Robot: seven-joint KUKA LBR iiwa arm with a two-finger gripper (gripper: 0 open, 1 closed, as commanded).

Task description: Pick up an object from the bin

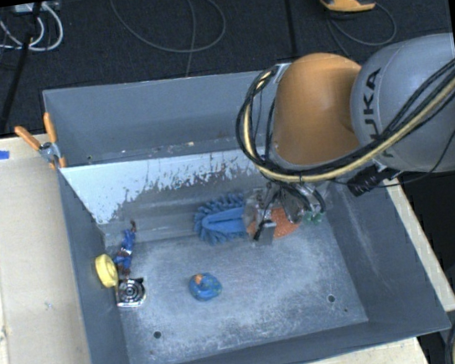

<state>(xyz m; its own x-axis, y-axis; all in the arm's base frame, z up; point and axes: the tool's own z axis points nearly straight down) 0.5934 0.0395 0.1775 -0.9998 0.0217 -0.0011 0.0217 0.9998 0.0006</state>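
Camera view. A grey metal bin (234, 337) seen from above, with the robot arm (411, 107) entering from 3 o'clock. An orange cover (314, 109) and a loop of black and yellow cables (248, 136) ride on the wrist and hide much of the tool beneath.

The gripper (261, 224) is low over the bin floor at about 1 o'clock from the floor's centre, close to the back wall. How far it is open cannot be told, and nothing can be seen to be held in it.

The nearest thing is a blue brush (219, 220) with bristles along its edge, lying flat at 12 o'clock, its right end touching or just beside the gripper. This is probably the thing to be picked, since the tool stands at that end. A small orange piece (284, 228) lies just beside the gripper at its 4 o'clock, and a small green piece (314, 217) lies a little further right, under the wrist.

Well apart from these, a round blue lump (204, 286) sits at 7 o'clock. Against the left wall at 9 o'clock is a cluster: a yellow piece (105, 270), a small blue piece (124, 253) and a shiny metal piece (131, 293).

Writing: the letters "UKA" are readable on the arm's grey casing.
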